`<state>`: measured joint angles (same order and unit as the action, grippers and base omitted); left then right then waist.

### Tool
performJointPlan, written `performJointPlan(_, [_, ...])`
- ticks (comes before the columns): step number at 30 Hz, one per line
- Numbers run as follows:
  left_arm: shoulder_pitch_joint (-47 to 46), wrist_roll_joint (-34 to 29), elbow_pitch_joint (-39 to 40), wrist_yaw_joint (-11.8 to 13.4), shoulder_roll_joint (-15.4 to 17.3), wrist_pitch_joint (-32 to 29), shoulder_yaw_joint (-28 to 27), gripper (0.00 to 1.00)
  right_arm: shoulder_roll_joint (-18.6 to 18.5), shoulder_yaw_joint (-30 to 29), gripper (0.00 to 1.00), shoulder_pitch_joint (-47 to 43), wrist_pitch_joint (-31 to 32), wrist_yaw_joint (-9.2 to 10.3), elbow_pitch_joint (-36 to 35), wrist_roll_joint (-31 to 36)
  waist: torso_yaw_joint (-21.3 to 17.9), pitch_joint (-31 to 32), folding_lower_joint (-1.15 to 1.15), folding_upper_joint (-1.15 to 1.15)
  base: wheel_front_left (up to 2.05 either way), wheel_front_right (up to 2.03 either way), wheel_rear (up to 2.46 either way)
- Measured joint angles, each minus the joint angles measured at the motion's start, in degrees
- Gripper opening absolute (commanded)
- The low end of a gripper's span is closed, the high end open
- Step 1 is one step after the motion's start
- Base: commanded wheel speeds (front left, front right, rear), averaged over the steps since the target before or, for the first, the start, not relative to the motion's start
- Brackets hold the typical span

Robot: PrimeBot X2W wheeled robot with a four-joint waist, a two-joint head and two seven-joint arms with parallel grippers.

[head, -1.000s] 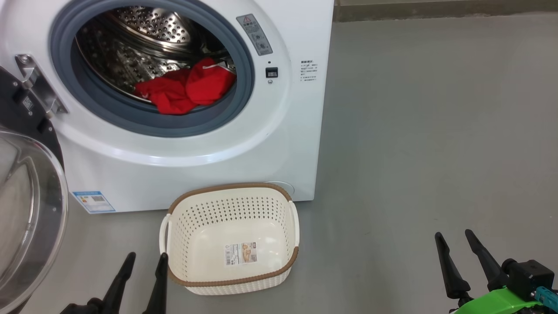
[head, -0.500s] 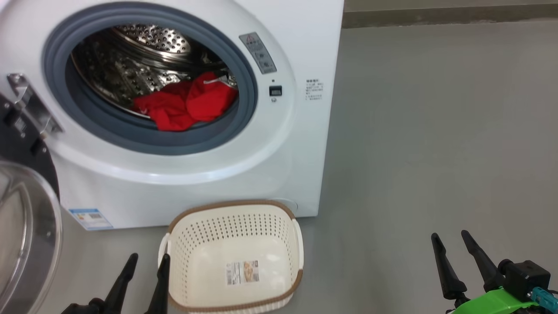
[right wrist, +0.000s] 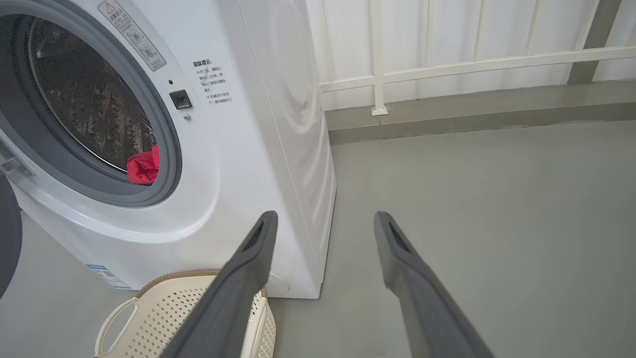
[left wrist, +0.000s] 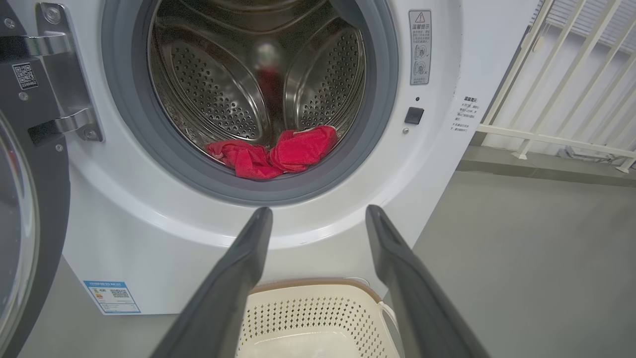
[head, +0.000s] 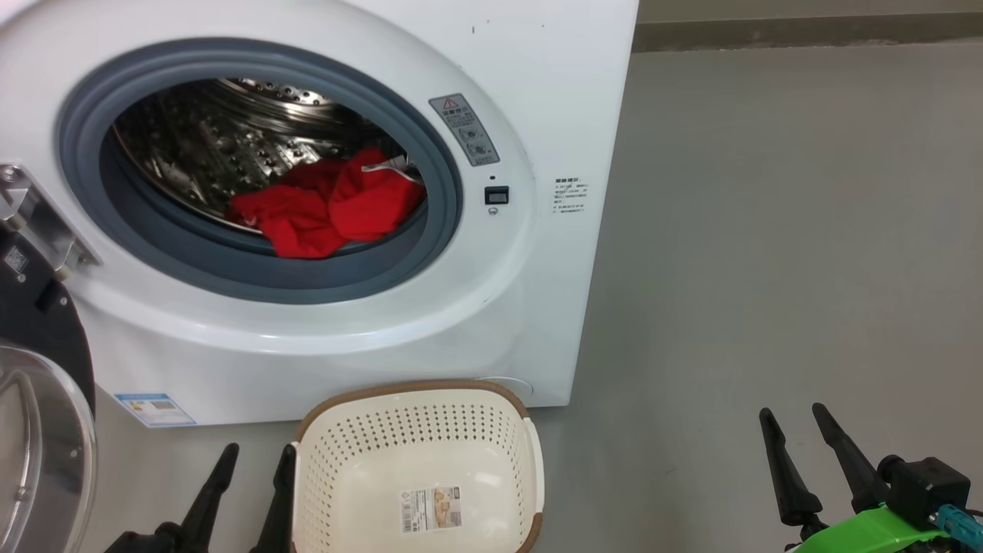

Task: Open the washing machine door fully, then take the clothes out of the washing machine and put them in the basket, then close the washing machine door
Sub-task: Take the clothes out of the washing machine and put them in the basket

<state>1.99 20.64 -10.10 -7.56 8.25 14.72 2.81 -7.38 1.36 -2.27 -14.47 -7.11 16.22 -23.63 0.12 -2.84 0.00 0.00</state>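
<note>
Above the grey floor (head: 768,230), the left end effector (head: 259,453) and right end effector (head: 791,415) gape wide, empty. Best to reach low over the rubber ring (head: 253,286) and pinch the thickest fold of the clothes (head: 330,207).

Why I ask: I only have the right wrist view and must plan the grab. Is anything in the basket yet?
Observer: No. In the head view the basket has just a sticker on its floor.
Operator: Where exactly do the clothes lie?
Observer: The red bundle sits low at the front of the drum, against the grey ring.
Operator: Is the left gripper free?
Observer: Yes, it is open and empty, pointing at the drum opening from above the basket.
</note>
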Motion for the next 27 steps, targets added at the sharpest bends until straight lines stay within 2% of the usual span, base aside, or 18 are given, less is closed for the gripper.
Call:
performJointPlan(15, [-1.7, -1.4, -2.3, 0.0, 0.0, 0.0, 0.3, 1.00, 0.5, 0.2, 1.00, 0.4, 0.0, 0.00, -0.2, 0.1, -0.3, -2.1, 0.00, 0.00, 0.00, 0.00, 0.00])
performJointPlan(27, [-22.4, -1.6, -9.9, 0.0, 1.8, 0.0, 2.9, 1.00, 2.3, -0.3, 1.00, 4.9, 0.0, 0.00, -1.5, 0.6, -1.4, -8.1, 0.00, 0.00, 0.00, 0.00, 0.00])
